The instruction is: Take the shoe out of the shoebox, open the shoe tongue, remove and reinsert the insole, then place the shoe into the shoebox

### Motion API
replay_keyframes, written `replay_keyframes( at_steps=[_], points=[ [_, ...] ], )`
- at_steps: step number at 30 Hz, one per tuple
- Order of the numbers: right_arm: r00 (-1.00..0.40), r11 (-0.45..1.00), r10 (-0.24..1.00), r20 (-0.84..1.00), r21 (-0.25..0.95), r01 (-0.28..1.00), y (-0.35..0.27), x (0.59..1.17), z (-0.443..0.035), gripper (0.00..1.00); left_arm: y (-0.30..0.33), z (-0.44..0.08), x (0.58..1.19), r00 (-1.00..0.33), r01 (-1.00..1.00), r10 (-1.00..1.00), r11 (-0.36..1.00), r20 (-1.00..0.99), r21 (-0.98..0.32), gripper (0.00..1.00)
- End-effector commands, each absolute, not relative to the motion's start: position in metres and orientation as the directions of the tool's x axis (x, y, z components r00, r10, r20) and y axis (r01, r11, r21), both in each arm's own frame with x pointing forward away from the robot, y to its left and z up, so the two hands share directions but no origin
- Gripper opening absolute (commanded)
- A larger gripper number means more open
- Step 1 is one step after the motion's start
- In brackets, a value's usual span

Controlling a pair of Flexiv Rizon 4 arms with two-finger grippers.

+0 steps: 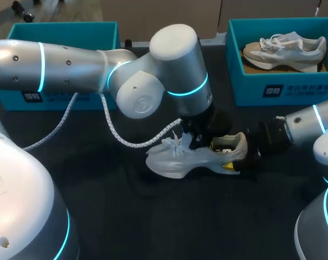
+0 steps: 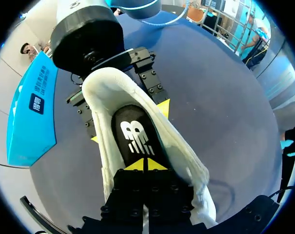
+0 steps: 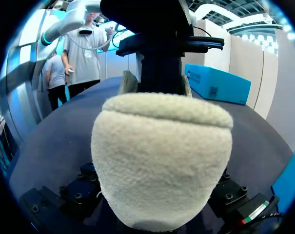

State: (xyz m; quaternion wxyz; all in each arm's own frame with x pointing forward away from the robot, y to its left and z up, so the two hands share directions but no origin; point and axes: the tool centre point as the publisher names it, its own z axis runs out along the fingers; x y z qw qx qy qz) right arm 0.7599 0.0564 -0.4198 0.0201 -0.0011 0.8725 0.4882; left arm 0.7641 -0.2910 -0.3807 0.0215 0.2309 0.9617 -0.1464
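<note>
The shoe [image 1: 180,157] is out of its box and stands on the tabletop [image 1: 153,216]. The right pincer [image 2: 127,124] is clamped on its heel, one yellow tip on each side. The left pincer [image 2: 143,165] reaches down into the shoe's opening, tips together at the tongue. Whether they actually pinch its edge is hard to tell. The insole lies inside the shoe, so the job looks to be at the tongue-opening stage, with the insole and boxing the shoe left to do. Behind the shoe on one side is an open shoebox [image 1: 60,92]. On the other side, a second shoebox [image 1: 283,86] holds another shoe [image 1: 285,51]. The left arm's coiled cable [image 1: 126,138] hangs just beside the toe.
</note>
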Motion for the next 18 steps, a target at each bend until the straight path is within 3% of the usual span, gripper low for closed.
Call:
replay_keyframes(
  at_steps=[1, 18],
  points=[
    [-0.999, 0.526, 0.018, -0.036, 0.85, -0.021, 0.0599, 0.7582, -0.4243, 0.0, -0.2877, -0.3775, 0.7633, -0.888, 0.458, 0.45, 0.844, -0.096, -0.28, 0.0],
    [-0.999, 0.526, 0.018, -0.036, 0.85, -0.021, 0.0599, 0.7582, -0.4243, 0.0, -0.2899, -0.3755, 0.7558, -0.877, 0.473, 0.477, 0.831, -0.063, -0.294, 0.0]
  ],
)
